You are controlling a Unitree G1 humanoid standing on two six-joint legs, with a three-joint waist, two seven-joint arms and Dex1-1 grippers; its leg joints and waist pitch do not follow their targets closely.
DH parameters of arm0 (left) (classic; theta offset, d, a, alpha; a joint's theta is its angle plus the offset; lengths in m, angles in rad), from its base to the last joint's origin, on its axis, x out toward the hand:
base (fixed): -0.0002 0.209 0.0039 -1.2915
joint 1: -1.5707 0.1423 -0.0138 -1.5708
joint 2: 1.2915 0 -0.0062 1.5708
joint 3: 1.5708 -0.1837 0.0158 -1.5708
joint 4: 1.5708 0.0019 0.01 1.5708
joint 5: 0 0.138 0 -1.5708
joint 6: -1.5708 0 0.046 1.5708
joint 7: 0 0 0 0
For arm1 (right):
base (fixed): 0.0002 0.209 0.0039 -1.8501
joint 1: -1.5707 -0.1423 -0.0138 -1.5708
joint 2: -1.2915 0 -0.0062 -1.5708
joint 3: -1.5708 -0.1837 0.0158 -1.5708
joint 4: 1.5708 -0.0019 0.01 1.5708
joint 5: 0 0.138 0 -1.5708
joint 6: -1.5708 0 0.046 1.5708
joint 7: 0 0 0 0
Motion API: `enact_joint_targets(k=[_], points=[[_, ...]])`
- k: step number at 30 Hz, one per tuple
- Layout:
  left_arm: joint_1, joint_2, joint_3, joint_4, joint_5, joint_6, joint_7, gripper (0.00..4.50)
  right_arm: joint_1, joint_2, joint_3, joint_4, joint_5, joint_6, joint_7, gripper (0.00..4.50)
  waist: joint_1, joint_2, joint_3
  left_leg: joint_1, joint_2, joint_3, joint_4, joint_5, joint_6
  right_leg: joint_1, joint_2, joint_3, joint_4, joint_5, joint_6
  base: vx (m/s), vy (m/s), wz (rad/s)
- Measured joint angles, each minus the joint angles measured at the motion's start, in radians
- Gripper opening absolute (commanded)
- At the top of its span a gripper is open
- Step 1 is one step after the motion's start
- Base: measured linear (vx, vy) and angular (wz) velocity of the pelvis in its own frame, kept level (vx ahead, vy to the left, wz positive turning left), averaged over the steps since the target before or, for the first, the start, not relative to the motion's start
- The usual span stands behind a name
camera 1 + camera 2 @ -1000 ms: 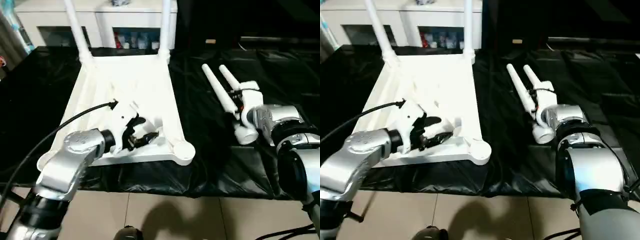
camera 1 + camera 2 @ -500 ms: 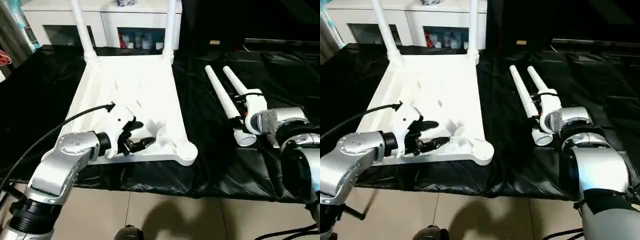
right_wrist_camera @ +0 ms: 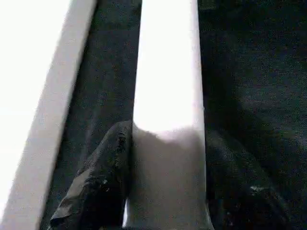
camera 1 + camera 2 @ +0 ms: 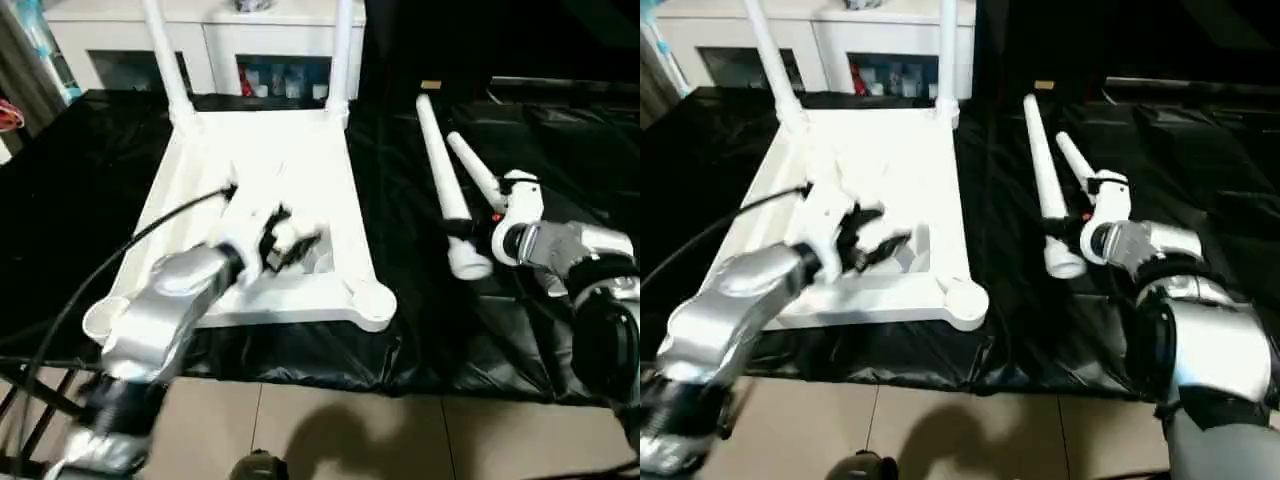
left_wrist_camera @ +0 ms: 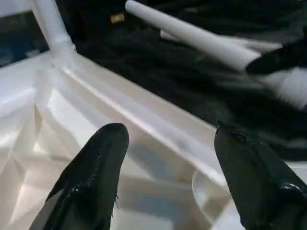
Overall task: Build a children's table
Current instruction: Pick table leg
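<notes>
**Right gripper closed on a loose leg; open sockets lie toward the robot's left**

Right gripper (image 3: 165,158): both black fingers are clamped against opposite sides of a white tube leg (image 4: 1043,180), near its wide end. From the fingers the leg's long axis runs away from the robot over the black cloth (image 4: 1200,170), narrowing toward its far tip. The wide end (image 4: 1064,264) points back toward the robot. A second loose leg (image 4: 1076,160) lies just beside it, on the outer side.

Left gripper (image 5: 168,158): fingers spread apart and holding nothing, hovering over the ribbed underside of the tabletop (image 4: 900,150).

The tabletop lies upside down on the cloth, on the left of the held leg. Two legs already stand upright in its far corner sockets (image 4: 946,40). The near right socket (image 4: 965,300) is empty and sits between the two grippers. The near left socket (image 4: 103,318) is also empty.

Judgement: the next move depends on one relation. The leg lies roughly level, while the socket opens upward. The leg must be stood up, wide end down, and carried left. The right arm, already gripping, is best placed; the left gripper is close enough to steady the tabletop.
</notes>
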Motion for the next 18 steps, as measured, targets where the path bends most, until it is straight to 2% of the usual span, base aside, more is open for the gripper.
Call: enact_joint_targets(k=[2, 4, 5, 6, 9, 11, 14, 18], points=[[-0.025, -0.035, 0.017, 0.026, -0.017, -0.003, 0.002, 3.29, 0.064, 0.027, -0.045, -0.095, 0.070, -0.007, 0.099, 1.88, 0.001, 0.000, 0.000, 0.000, 0.001, 0.000, 0.001, 0.000, 0.000, 0.000, 0.000, 0.000, 0.000, 0.000, 0.000, 0.000, 0.000, 0.00], [-0.058, -0.084, 0.037, 0.054, -0.054, 0.002, 0.004, 3.29, 0.158, 0.094, -0.088, -0.268, 0.174, -0.025, 0.219, 1.88, 0.003, 0.000, 0.000, -0.001, 0.001, 0.000, 0.002, 0.000, 0.001, 0.000, 0.000, 0.000, 0.001, 0.000, 0.000, 0.000, 0.000, 0.00], [-0.070, -0.099, 0.039, 0.057, -0.069, 0.008, 0.004, 3.29, 0.178, 0.117, -0.089, -0.315, 0.205, -0.026, 0.255, 1.88, 0.003, 0.000, 0.000, -0.002, 0.001, 0.000, 0.003, 0.001, 0.005, -0.001, 0.000, 0.000, 0.002, 0.000, 0.000, 0.000, 0.000, 0.00], [-0.086, -0.124, 0.048, 0.063, -0.096, 0.025, 0.004, 3.60, 0.212, 0.135, -0.089, -0.385, 0.235, -0.028, 0.288, 1.88, 0.007, 0.000, 0.000, -0.002, 0.002, 0.000, 0.004, 0.002, 0.008, 0.000, 0.000, -0.001, 0.002, 0.000, 0.000, 0.000, 0.000, 0.00], [-0.137, -0.187, 0.112, 0.087, -0.206, 0.107, 0.002, 3.67, 0.312, 0.174, -0.082, -0.582, 0.319, -0.015, 0.396, 1.88, 0.023, 0.001, 0.000, -0.002, 0.002, 0.000, 0.005, 0.003, 0.009, 0.000, 0.000, -0.001, 0.002, 0.001, -0.001, 0.000, 0.000, 0.00], [-0.159, -0.229, 0.173, 0.097, -0.298, 0.172, -0.005, 3.87, 0.398, 0.198, -0.053, -0.694, 0.365, 0.013, 0.470, 1.87, 0.030, 0.001, -0.001, -0.002, 0.002, 0.000, 0.007, 0.002, 0.010, 0.001, 0.000, -0.002, 0.002, 0.001, -0.001, 0.000, 0.000, 0.00], [-0.190, -0.271, 0.204, 0.128, -0.379, 0.236, -0.025, 4.10, 0.485, 0.226, -0.019, -0.787, 0.403, 0.079, 0.506, 1.87, 0.030, 0.001, -0.001, -0.002, 0.002, 0.000, 0.007, 0.002, 0.008, 0.001, 0.000, -0.001, 0.001, 0.004, -0.003, 0.000, 0.000, 0.00], [-0.233, -0.324, 0.247, 0.173, -0.475, 0.292, -0.029, 4.45, 0.531, 0.228, 0.019, -0.889, 0.429, 0.131, 0.520, 1.87, 0.027, 0.002, -0.001, -0.002, 0.002, 0.000, 0.007, 0.004, 0.007, 0.002, 0.000, -0.001, -0.002, 0.009, -0.002, 0.000, 0.000, 0.00]])
